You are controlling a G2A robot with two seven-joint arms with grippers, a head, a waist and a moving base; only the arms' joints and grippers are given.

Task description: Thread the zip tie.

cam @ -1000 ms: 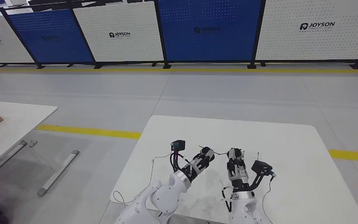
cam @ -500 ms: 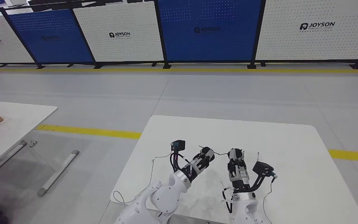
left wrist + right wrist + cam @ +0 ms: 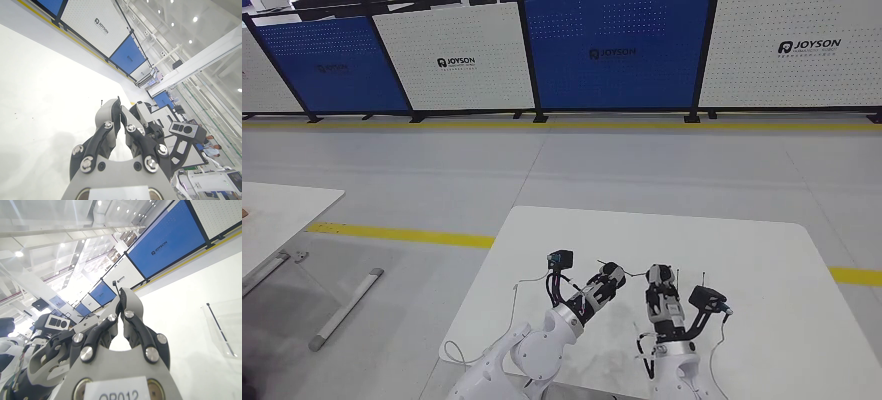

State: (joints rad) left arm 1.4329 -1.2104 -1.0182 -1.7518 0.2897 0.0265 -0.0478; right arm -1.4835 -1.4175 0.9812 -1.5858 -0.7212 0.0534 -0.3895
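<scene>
Two white robot arms rise side by side from the lower centre of the top view, both stretched forward over a white worktop (image 3: 742, 250). The left arm leans diagonally toward the upper right of the frame, and the right arm points almost straight up the frame. Their tips therefore sit near each other just below the middle of the picture. The left pincer (image 3: 610, 270) has its two fingers pressed together at the tips. I cannot tell from its wrist view whether anything lies between the dark ribbed pads. The right pincer (image 3: 121, 294) is also pressed together, and it pinches a thin black zip tie (image 3: 114, 284). The tie's small square head and a short stretch of strap stick out past the fingertips into the air above the worktop. The rest of the strap is hidden between the pads. In the top view a fine dark line runs between the two pincer tips, too thin to follow to its ends. A clear holder rests on the worktop near the right pincer but apart from it. A second black zip tie (image 3: 220, 328) stands upright in the holder. Blue and white perforated panels stand along the top of the top view, beyond a grey floor marked with yellow lines.
</scene>
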